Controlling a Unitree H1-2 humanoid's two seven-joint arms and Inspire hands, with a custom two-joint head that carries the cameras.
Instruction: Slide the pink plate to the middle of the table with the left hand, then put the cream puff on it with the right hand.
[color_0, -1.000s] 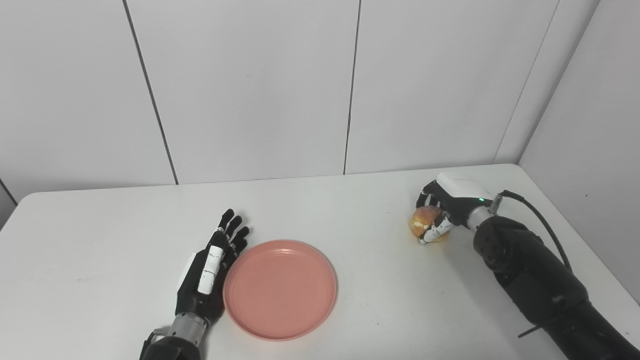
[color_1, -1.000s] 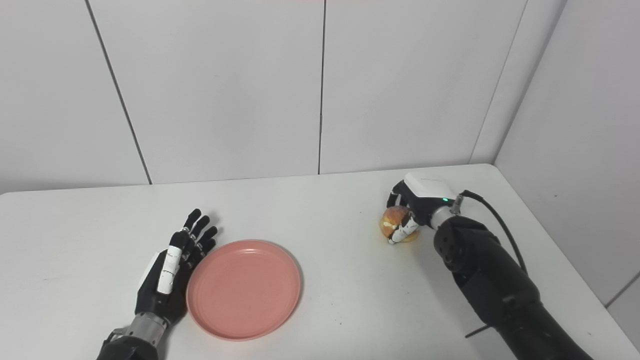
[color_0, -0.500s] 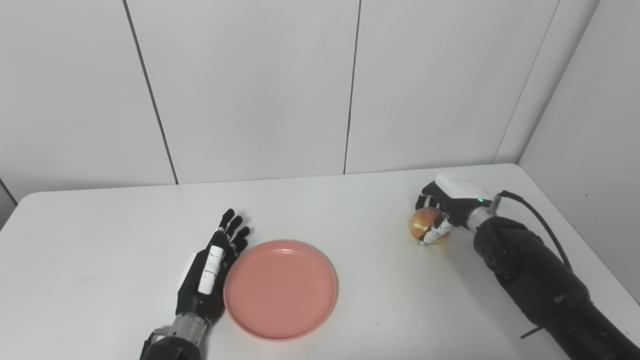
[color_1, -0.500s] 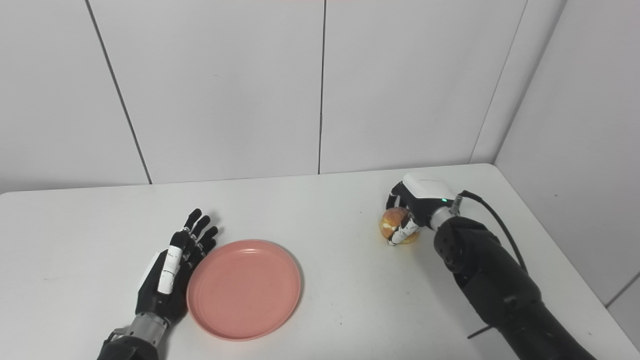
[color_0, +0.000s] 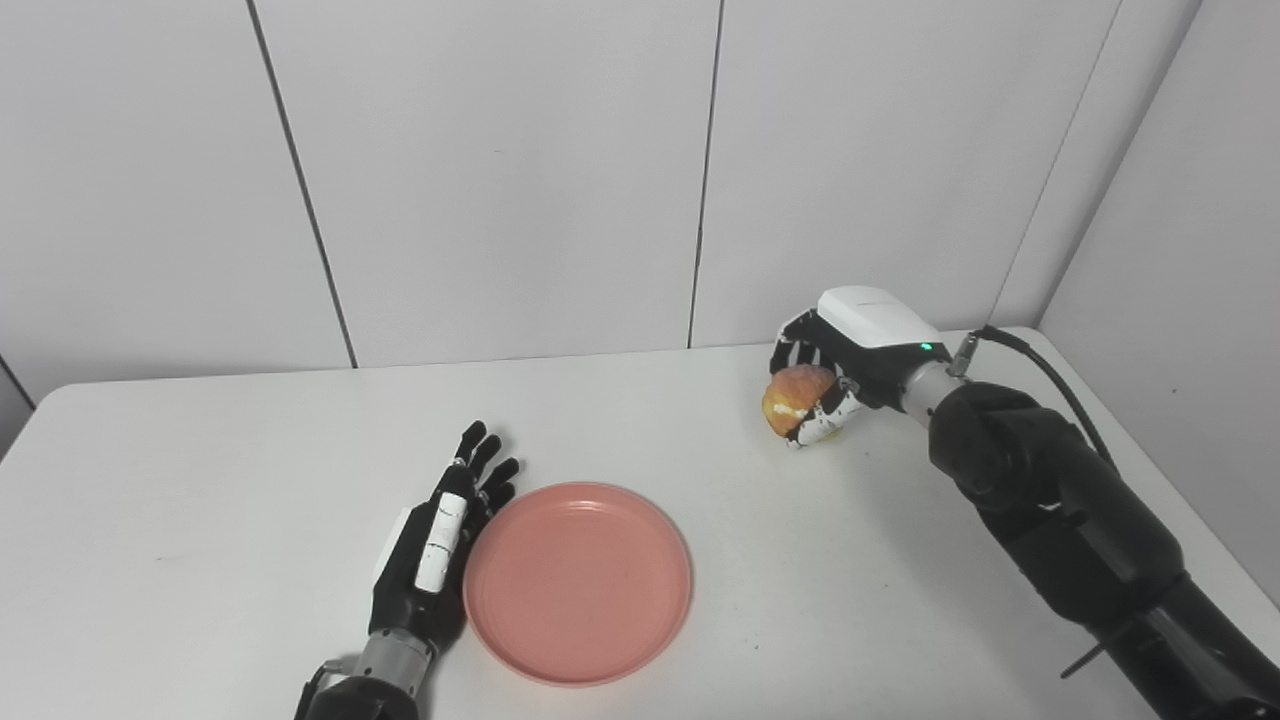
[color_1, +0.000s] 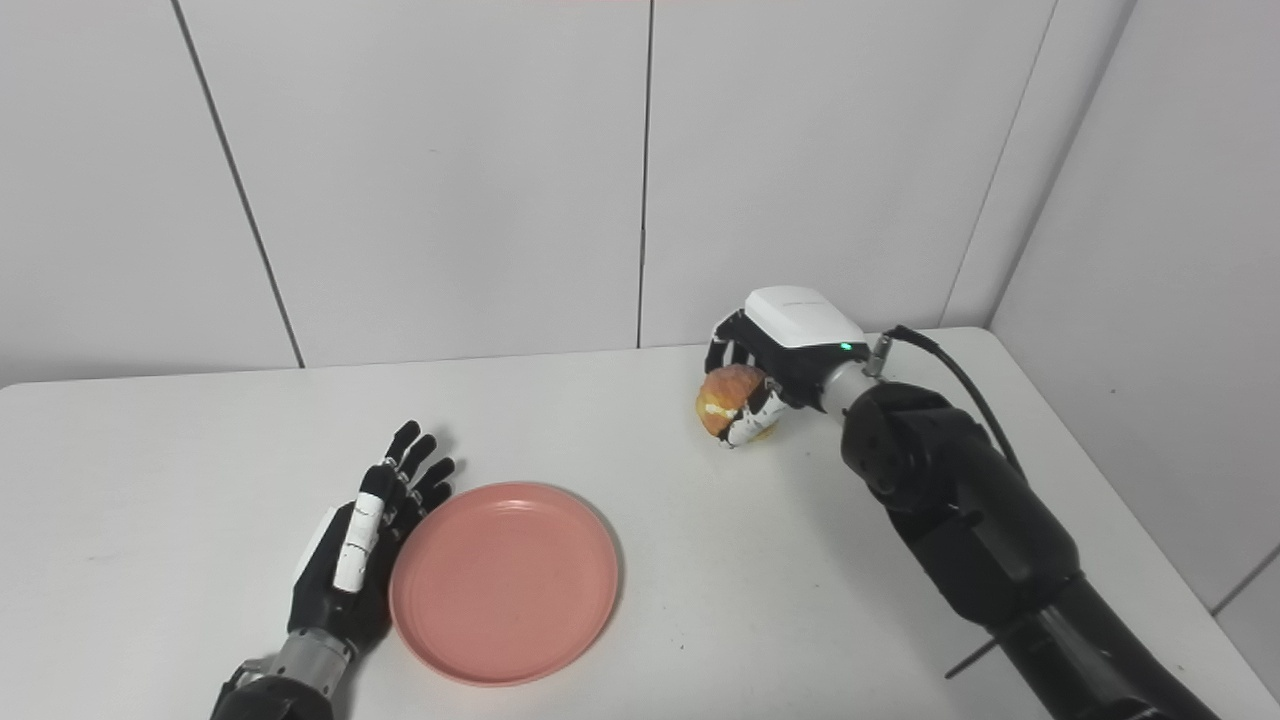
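Leftmost on the white worktop (color_0: 200, 480) lies the left hand (color_0: 430, 560), flat on its edge with fingers straight and a little apart, holding nothing. Its inner side sits against the left rim of the pink plate (color_0: 578, 584), touching or very nearly so; the pictures do not settle which.

That plate rests flat, a little left of the worktop's middle and toward the near edge. Judging from where it lies, the sliding step looks done or close to done, though the plate could go a touch further right to be truly central. Nothing is in the plate: its whole inner surface shows bare pink.

Further right, well apart from the plate, the right hand (color_1: 760, 385) has its fingers curled round the cream puff (color_1: 726, 397), gripping it from above and behind. The puff is golden-brown with a pale seam of filling showing on its left face. A shadow lies on the worktop below it, so I judge it lifted clear rather than resting.

What remains, as far as can be judged: carrying the puff leftward and toward the near edge, over the plate, lowering it onto the bare centre, and letting go. The left hand beside the rim may help keep the plate from shifting during that.
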